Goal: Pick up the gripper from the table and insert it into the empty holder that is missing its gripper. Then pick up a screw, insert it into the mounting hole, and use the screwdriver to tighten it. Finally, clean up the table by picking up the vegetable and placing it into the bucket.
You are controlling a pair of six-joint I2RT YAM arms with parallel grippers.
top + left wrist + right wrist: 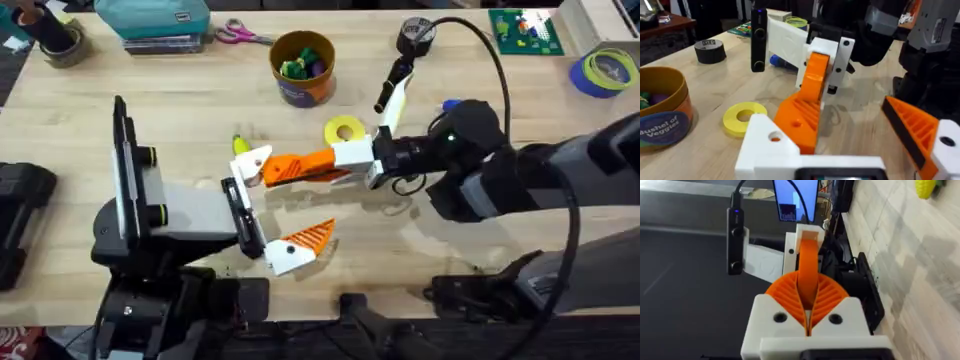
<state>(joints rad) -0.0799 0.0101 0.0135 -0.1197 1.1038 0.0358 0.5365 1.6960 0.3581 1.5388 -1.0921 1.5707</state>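
vegetable (241, 145) mostly hidden behind holder (254, 161), bucket (662, 107) cropped

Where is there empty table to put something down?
Bare wood lies left of the bucket, between the scissors and the left arm's camera bracket. Another bare strip runs right of the black tape roll. The middle is crowded: both grippers, the yellow tape ring and the vegetable.

Pale wooden table (120, 120) under even light; dark floor at its left edge; lit blue monitor (795, 200) behind.

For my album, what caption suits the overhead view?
Right tool presses a loose orange ribbed plastic tip into the left arm's white angular plastic holder, beside a flat yellow tape ring.
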